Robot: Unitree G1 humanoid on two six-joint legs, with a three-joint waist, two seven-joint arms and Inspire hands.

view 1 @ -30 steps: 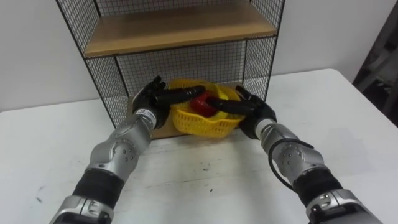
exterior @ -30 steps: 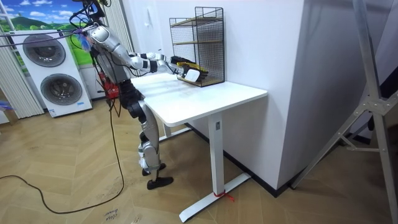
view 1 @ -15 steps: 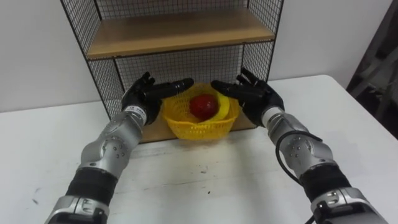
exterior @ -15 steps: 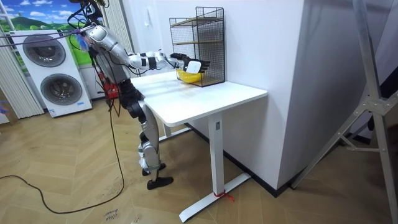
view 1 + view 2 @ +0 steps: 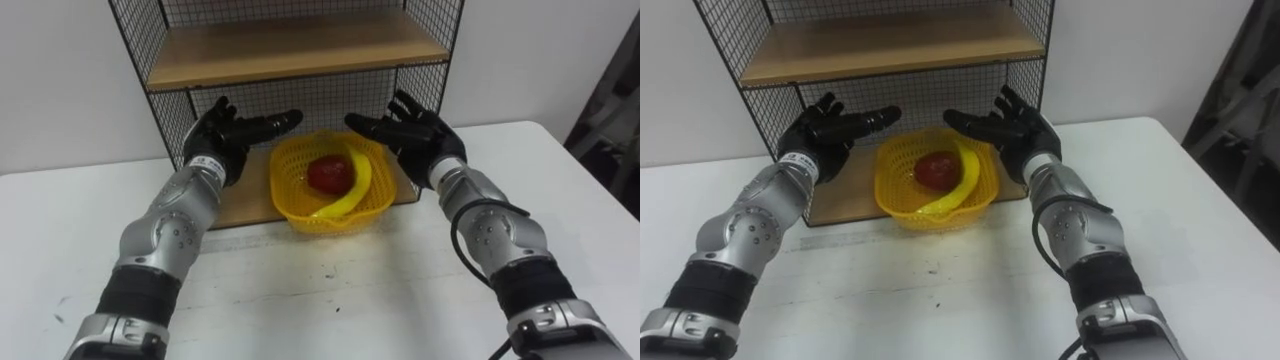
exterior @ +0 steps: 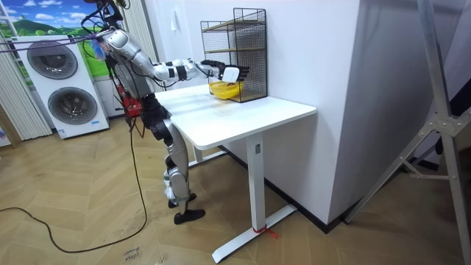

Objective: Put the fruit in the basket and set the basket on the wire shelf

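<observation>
Now the basket [image 5: 338, 219] of fruit [image 5: 328, 173] sits at the front edge of the shelf [image 5: 290, 45] between the left hand [image 5: 225, 135] and right hand [image 5: 415, 135], both spread and empty; a finger snagging its rim could tip it out.

The wire shelf [image 5: 300, 45] runs off the top edge. The basket's [image 5: 290, 197] near wall partly hides the red fruit's [image 5: 328, 172] underside. In the room view both fruits are too small to tell.

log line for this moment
basket: on wire shelf bottom board, holds apple, banana | left hand: open, off basket | right hand: open, off basket
</observation>
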